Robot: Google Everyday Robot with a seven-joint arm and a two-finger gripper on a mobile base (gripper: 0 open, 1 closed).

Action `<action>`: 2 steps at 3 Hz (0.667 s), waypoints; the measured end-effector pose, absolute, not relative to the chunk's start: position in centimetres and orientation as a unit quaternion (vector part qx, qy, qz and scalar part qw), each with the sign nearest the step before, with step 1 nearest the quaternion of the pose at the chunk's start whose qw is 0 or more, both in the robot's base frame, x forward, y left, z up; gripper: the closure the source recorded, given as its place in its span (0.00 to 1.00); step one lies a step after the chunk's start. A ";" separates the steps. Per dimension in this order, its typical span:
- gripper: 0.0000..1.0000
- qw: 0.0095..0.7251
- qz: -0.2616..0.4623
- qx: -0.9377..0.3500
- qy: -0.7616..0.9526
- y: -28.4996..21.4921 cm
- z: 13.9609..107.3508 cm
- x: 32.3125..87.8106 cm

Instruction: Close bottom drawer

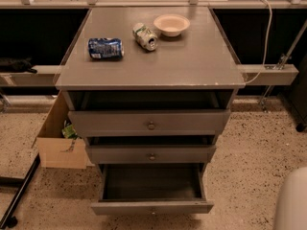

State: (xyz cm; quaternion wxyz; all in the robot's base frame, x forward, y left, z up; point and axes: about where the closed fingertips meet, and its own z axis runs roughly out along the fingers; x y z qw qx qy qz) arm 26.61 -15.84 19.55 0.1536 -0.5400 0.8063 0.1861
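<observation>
Speckled terrazzo floor [254, 147] surrounds a grey cabinet [229, 99] as a robot sets about closing its lowest drawer. The tool is out of frame, so whether it is spread or pressed together cannot be told. Only a pale, rounded shape [291, 200], probably part of the robot, shows at the lower right of the cabinet, well apart from it. The bottom drawer [151, 207], at the cabinet's foot, stands pulled far out, its dark, bare interior exposed behind a narrow flat front with a small round knob. The push has apparently not begun, and the whole closing remains to do. Above it, the middle drawer [151, 154] and top drawer [149, 122] appear slightly ajar. On the cabinet's smooth matte worktop [192, 56] lie a blue can [105, 48], a green-and-white can [145, 36] and a shallow pale bowl [171, 24]. A cardboard box [60, 143] sits left of the cabinet.
</observation>
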 end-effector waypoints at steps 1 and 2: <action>1.00 0.110 0.178 -0.533 0.820 -17.6 19.3 23.2; 1.00 0.114 0.177 -0.529 0.822 -17.7 19.2 23.3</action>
